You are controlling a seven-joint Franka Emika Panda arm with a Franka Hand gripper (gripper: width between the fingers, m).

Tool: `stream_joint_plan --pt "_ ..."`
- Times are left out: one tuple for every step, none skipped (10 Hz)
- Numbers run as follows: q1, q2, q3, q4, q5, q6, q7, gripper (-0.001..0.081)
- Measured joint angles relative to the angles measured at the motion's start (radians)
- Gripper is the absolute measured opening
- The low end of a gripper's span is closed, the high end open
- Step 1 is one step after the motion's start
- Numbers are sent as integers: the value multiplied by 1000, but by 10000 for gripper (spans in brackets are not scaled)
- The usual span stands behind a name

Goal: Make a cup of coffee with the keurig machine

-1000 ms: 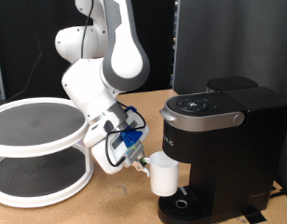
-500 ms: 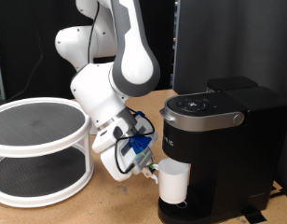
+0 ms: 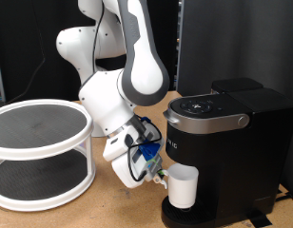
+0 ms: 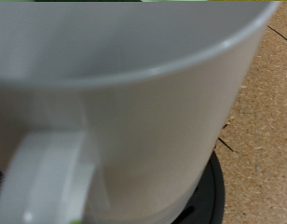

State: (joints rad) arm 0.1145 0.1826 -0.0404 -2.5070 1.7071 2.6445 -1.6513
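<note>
The jaws we cannot read: in the wrist view the mug (image 4: 134, 103) fills the picture and hides them, and in the exterior view the gripper (image 3: 158, 177) is too small and cluttered with black cable to tell whether it is clamped or apart. Nearest to us in the wrist view, the mug is plain white and smooth, with its thick handle facing the camera and a black round drip tray (image 4: 211, 198) showing beneath its base. In the exterior view we see the mug (image 3: 183, 188) standing upright under the brew head of the coffee machine (image 3: 227, 142), with the gripper just beside it on the exterior view's left. The machine is a boxy black unit with a grey lid handle. Farther to the exterior view's left, a white two-tier round rack (image 3: 42, 152) stands on the wooden surface (image 3: 99, 211).
</note>
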Motion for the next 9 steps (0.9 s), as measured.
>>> stream_joint_plan --pt "0 4 6 -1 24 0 -20 69" --pt "0 7 11 -4 43 2 -36 69" --pt "0 9 15 -6 55 2 -47 69" --pt "0 12 18 -9 61 2 -55 69" --pt "0 15 19 -11 63 2 -59 274" --pt "0 17 20 -14 64 2 -60 410" --pt "0 17 20 -19 65 -1 -67 410" --pt "-1 16 20 -26 66 -7 -77 626" --pt "-3 9 17 -38 66 -12 -84 626"
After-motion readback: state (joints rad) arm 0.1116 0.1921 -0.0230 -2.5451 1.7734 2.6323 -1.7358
